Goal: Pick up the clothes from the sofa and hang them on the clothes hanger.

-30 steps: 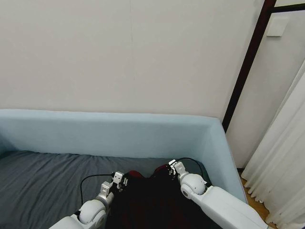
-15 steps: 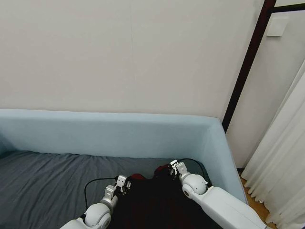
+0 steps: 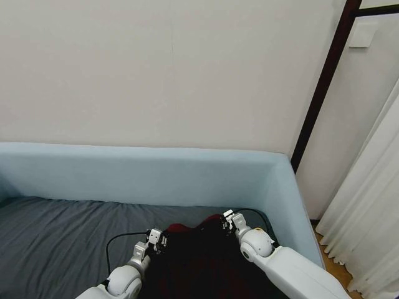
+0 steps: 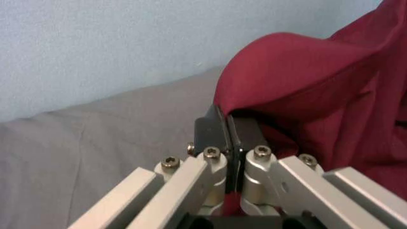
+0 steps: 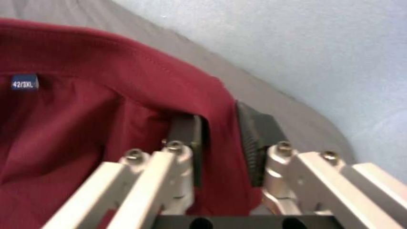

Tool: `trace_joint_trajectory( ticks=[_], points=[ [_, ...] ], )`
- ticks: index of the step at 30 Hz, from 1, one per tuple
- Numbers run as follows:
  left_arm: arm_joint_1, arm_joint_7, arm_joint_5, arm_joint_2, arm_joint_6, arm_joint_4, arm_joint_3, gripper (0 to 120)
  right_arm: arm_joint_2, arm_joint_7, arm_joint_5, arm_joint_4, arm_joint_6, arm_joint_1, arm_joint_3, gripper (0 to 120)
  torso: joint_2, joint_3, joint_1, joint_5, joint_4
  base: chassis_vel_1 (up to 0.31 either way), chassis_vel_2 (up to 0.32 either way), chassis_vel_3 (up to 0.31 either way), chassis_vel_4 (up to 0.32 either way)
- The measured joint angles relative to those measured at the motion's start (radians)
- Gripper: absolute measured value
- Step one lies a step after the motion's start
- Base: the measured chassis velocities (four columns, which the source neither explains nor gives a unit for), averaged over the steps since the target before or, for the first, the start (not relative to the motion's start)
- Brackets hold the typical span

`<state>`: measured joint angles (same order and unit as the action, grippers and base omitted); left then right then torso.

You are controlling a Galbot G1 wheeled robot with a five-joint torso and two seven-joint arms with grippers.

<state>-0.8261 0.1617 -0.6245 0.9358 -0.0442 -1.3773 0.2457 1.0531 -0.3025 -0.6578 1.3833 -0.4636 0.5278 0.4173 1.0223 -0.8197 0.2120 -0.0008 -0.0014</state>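
One shirt (image 3: 199,258), dark red woven cloth with a stitched collar band. One small blue tag (image 5: 24,83) on its inner face near the collar reads "42/3XL" in white.

Location: lower centre of the head frame, on the grey seat of the sofa (image 3: 156,174), close to the pale blue back and the arm at the right of the frame.

Orientation: the collar edge runs left to right across the frame between the two claws and faces the sofa back. The body trails toward the bottom edge.

Left claw (image 3: 157,239), lower centre-left: pads pressed together, pinching a fold of the shirt's edge, which bulges up beside it.

Right claw (image 3: 227,220), lower centre-right: pads astride the collar band, opening with the cloth between them, with the edge raised in a small hump.
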Motion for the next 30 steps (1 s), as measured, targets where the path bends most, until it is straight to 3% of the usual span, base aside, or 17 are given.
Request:
trace_joint_trajectory(
  ticks=[7,13,19,22,30],
  points=[
    [0.010,-0.002,-0.005,-0.031,0.000,-0.023,-0.006,0,-0.067,-0.011,-0.050,0.097,-0.026,0.078,-0.138,52,0.000,0.000,0.000,0.0000,0.0002,0.000,0.000,0.000,0.000],
    [0.026,-0.007,-0.021,-0.065,0.005,-0.048,0.007,0,-0.115,0.045,-0.045,0.096,-0.019,0.160,-0.236,72,0.000,0.000,0.000,0.0002,-0.0002,0.000,0.000,0.000,0.000],
    [0.026,-0.010,-0.028,-0.077,0.006,-0.052,0.012,0,-0.152,0.105,-0.063,0.050,-0.018,0.191,-0.266,93,0.000,0.000,0.000,0.0002,0.0001,0.000,0.000,0.000,0.000],
    [0.022,-0.010,-0.028,-0.078,0.006,-0.055,0.012,0,-0.159,0.127,-0.058,0.023,-0.014,0.194,-0.263,99,0.000,0.000,0.000,0.0000,0.0001,0.000,0.000,0.000,0.000],
    [0.006,-0.009,-0.040,-0.097,0.015,-0.093,0.006,0,-0.112,0.280,0.030,-0.193,0.035,0.166,-0.241,100,0.000,0.000,0.000,0.0003,0.0003,0.000,0.000,0.000,0.000]
  ],
)
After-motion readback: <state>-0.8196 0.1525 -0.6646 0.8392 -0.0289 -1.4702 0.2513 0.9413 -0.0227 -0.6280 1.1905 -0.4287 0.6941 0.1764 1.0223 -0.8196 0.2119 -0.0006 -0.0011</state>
